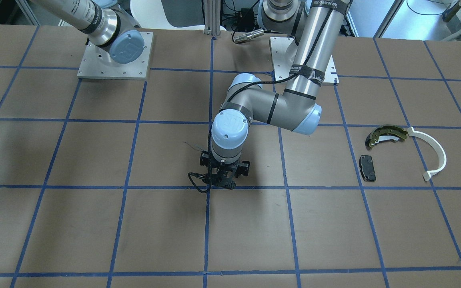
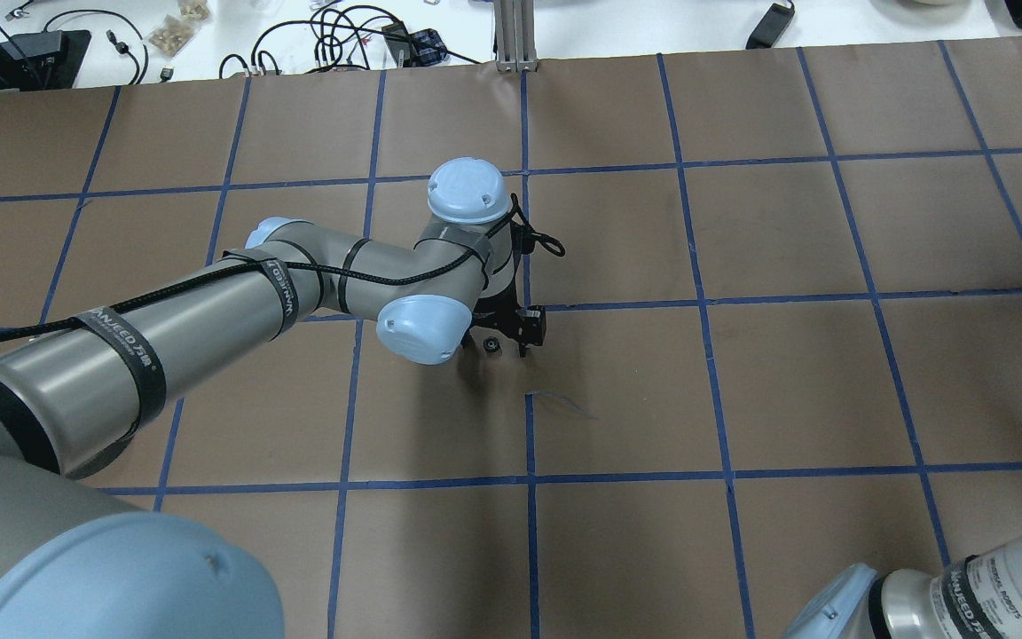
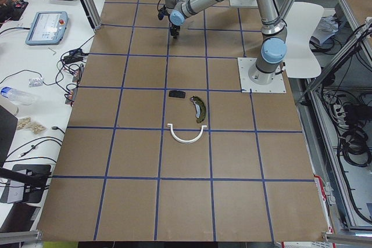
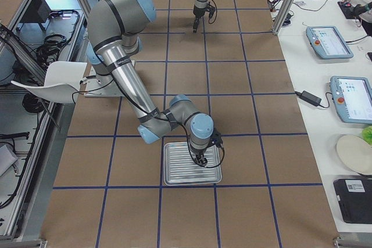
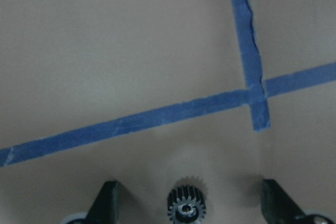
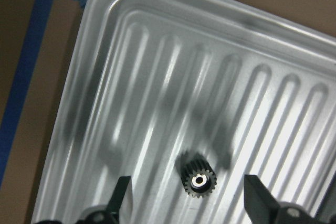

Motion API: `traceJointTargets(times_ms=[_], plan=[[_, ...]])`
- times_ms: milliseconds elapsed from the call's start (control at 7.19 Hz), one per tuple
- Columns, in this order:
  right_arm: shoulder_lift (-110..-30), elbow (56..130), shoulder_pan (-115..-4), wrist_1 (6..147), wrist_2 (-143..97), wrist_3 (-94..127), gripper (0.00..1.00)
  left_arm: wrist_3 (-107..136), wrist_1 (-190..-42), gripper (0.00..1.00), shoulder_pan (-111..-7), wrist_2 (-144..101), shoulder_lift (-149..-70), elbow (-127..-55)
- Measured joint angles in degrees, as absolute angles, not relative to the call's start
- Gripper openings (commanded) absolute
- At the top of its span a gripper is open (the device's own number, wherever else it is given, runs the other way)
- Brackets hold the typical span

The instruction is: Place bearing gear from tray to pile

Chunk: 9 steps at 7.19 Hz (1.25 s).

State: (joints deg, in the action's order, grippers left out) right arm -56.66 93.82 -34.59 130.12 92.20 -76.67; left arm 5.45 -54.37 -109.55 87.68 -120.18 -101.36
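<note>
In the front-facing view, the left gripper (image 1: 224, 181) is seen low over the table's middle. It is well apart from the pile: an olive brake shoe (image 1: 386, 135), a white plastic arc (image 1: 434, 154) and a black pad (image 1: 367, 167).

In the overhead view, a small dark part, probably a loose gear (image 2: 492, 343), is seen just beside that gripper.

In the exterior right view, the right gripper (image 4: 200, 161) is poised over the ribbed metal tray (image 4: 174, 175).

In the left wrist view, the loose gear is shown on the paper between spread, untouching fingers (image 5: 107, 200).

In the right wrist view, the bearing gear (image 6: 199, 180) is shown lying in the tray, also between spread jaws.

The pick is judged to be not yet in hand. Next, the jaws must be closed squarely on the gear's teeth before it is carried to the pile.
</note>
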Motion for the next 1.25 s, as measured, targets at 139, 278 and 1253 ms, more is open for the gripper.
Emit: traceJointTargets(times_ms=[139,278,1253], plan=[[-56.41,93.94,-34.44,130.38,92.06,-76.7,0.45,5.45,-54.64,0.53,-109.58,87.72,-119.8,-101.51],[-56.31,94.05,-34.4,130.47,92.03,-76.63,0.25,5.39,-54.84,0.2,-109.59,87.81,-119.59,-101.56],[-58.52,93.96,-35.03,128.68,92.27,-72.9,0.0,-0.99,-63.87,0.0,-105.07,89.13,-116.14,-96.98]])
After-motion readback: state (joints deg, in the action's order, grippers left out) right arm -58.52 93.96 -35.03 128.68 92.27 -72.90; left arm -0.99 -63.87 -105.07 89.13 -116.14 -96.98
